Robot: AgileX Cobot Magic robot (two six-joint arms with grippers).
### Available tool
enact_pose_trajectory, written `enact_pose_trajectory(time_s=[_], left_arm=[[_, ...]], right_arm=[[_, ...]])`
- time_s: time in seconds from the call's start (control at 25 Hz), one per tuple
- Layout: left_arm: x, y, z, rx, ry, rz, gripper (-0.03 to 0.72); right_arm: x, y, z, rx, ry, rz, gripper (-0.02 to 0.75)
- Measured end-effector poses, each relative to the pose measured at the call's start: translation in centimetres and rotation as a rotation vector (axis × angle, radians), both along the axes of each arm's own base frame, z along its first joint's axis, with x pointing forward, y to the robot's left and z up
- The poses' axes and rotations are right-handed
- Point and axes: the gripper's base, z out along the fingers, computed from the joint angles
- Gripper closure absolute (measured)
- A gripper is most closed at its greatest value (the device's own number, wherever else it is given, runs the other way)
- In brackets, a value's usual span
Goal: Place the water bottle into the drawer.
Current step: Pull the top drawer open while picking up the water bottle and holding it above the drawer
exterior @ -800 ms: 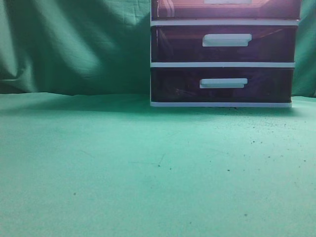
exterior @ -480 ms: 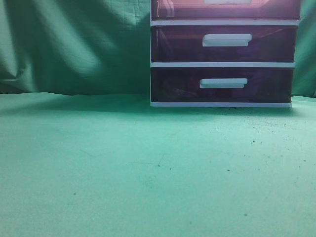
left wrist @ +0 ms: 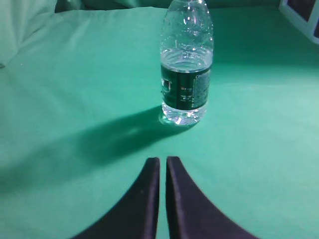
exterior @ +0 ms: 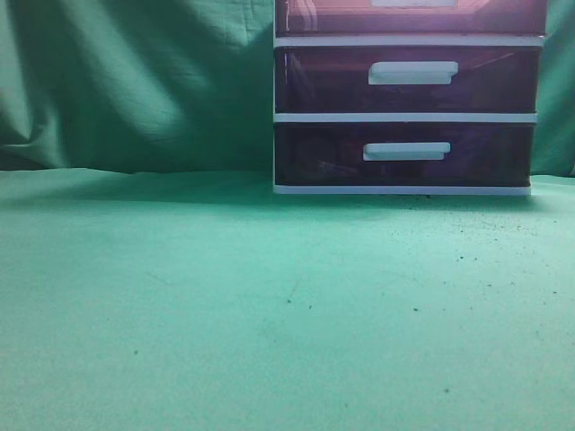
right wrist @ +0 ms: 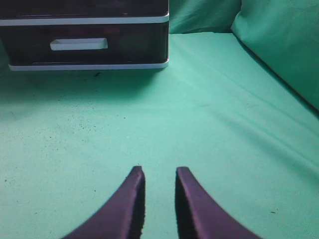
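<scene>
A clear water bottle (left wrist: 186, 69) with a dark green label stands upright on the green cloth in the left wrist view, ahead of my left gripper (left wrist: 163, 160), which is shut and empty. The bottle is out of the exterior view. The reddish-brown top drawer (exterior: 341, 18) is closed at the top edge of the exterior view, its white handle cut off. My right gripper (right wrist: 159, 172) is slightly open and empty, low over the cloth, well short of the drawer unit (right wrist: 84, 62). Neither gripper shows in the exterior view.
Two darker purple drawers (exterior: 503, 81) with white handles sit below the top one in the white frame. Green cloth (exterior: 269, 305) covers the table and rises as a backdrop. A corner of the unit shows at the top right of the left wrist view (left wrist: 301, 10).
</scene>
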Motion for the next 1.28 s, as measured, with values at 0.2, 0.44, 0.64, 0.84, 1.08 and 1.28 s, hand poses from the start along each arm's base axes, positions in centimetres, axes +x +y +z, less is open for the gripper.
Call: enact_pose_trajectory(time_s=[0.2, 0.44, 0.64, 0.84, 1.08, 1.28], left_arm=[[0.3, -0.5, 2.0, -0.136, -0.230, -0.038, 0.688], [0.1, -0.9, 4.7, -0.188, -0.520, -0.094, 0.688], [-0.2, -1.0, 6.5, -0.245, -0.535, -0.113, 0.688], [1.5, -0.3, 9.8, -0.313, -0.306, 0.005, 0.688], [5.4, -0.4, 8.9, -0.338, -0.070, 0.058, 0.688], [7.6, -0.7, 8.4, -0.348, -0.014, 0.035, 0.688]], right_arm=[[0.0, 0.0, 0.0, 0.000, 0.000, 0.000, 0.567], [0.0, 0.0, 0.0, 0.000, 0.000, 0.000, 0.567], [0.0, 0.0, 0.0, 0.000, 0.000, 0.000, 0.567], [0.0, 0.0, 0.0, 0.000, 0.000, 0.000, 0.567], [0.0, 0.0, 0.0, 0.000, 0.000, 0.000, 0.567], [0.0, 0.0, 0.0, 0.000, 0.000, 0.000, 0.567]])
